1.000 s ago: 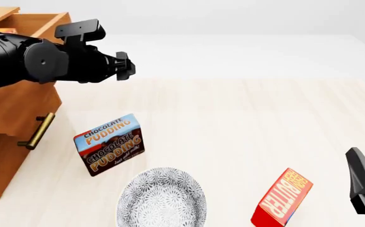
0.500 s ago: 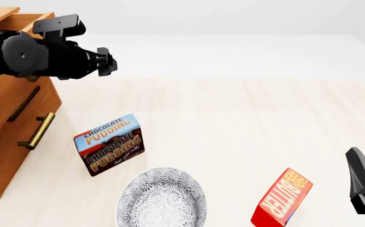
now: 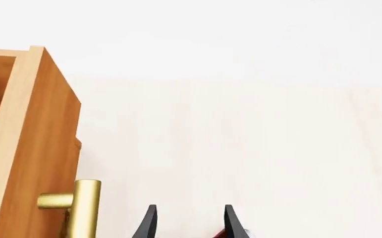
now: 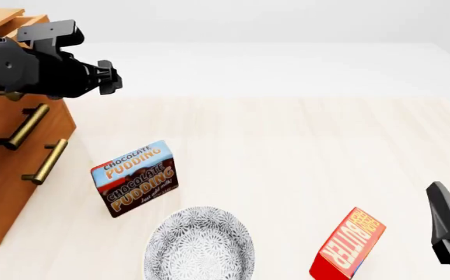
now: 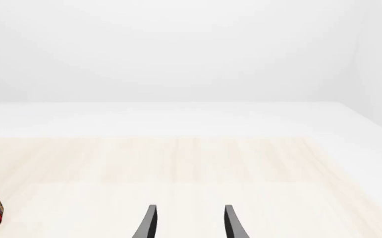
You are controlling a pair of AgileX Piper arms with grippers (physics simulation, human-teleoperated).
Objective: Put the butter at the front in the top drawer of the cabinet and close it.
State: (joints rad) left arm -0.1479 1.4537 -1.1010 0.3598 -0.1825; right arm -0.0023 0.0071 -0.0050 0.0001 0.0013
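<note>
The left gripper (image 4: 114, 77) is raised at upper left, fingers parted and holding nothing. The right gripper (image 5: 188, 223) sits low at right, fingers likewise apart.

pudding box (image 4: 136, 178), patterned plate (image 4: 199, 245), table (image 4: 303, 157)

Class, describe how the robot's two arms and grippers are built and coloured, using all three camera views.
Both arms are matte black. The left arm has a thick rounded body with a circular joint cap and a boxy camera block on top. The left gripper and right gripper each show two slim, dark, tapering fingers. No cables or markings are visible.
</note>
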